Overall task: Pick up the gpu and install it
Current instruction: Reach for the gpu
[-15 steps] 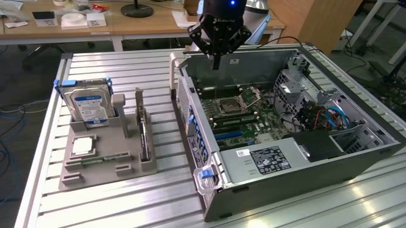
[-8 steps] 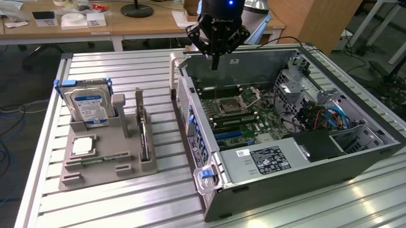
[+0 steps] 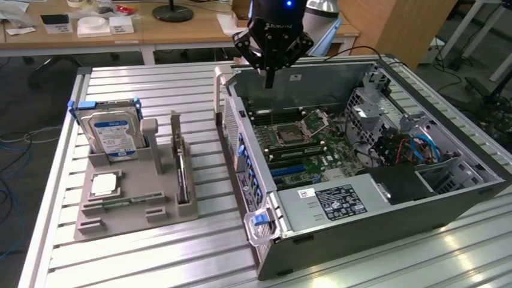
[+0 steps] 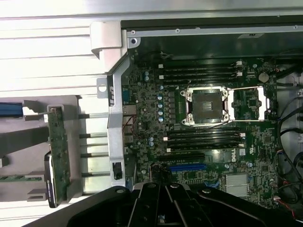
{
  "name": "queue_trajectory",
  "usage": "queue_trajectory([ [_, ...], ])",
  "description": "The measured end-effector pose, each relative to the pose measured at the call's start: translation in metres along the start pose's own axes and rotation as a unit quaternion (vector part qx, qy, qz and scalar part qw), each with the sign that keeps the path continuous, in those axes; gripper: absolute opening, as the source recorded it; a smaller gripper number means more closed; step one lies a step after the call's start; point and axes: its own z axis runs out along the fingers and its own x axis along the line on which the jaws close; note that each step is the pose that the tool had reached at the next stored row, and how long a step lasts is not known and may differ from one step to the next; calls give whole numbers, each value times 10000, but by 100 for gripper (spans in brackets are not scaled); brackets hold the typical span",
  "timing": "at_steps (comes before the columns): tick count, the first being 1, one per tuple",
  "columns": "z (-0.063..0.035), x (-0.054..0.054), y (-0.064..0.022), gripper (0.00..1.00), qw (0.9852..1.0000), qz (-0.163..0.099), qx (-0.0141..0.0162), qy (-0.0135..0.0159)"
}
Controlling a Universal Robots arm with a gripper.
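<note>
The gpu (image 3: 182, 175), a slim dark strip edge-on at seven o'clock from the clenched, empty gripper (image 3: 270, 81), shows a green face in the wrist view.

- Arm (image 3: 282, 7): cut off above the gripper (image 3: 270, 81) by the exterior view's top edge.
- gpu (image 3: 182, 177): seen edge-on in the grey rack (image 3: 120, 219); faces hidden.
- Hard drive (image 3: 112, 132): lower part hidden in its rack slot.
- Power supply label (image 3: 336, 201): print too small to read.

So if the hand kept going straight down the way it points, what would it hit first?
Probably the motherboard in the open computer case; the shut hand hangs above it, empty. Exactly where on the board is unclear.
</note>
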Motion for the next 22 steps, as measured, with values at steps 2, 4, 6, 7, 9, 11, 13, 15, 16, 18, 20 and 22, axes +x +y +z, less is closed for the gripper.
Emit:
queue_trajectory([
  [2,0,8,-1,11,10000,0,0,0],
  [4,0,15,-1,11,10000,0,0,0],
  [6,0,21,-2,11,10000,-1,0,0],
  [7,0,23,-2,11,10000,-1,0,0],
  [9,0,27,-2,11,10000,-1,0,0],
  [11,0,33,-3,11,10000,0,0,0],
  [13,0,38,-3,11,10000,-1,0,0],
  [15,0,44,-4,11,10000,0,0,0],
  [16,0,47,-4,11,10000,-1,0,0],
  [18,0,51,-5,11,10000,-1,0,0],
  [20,0,55,-5,11,10000,0,0,0],
  [22,0,60,-6,11,10000,0,0,0],
])
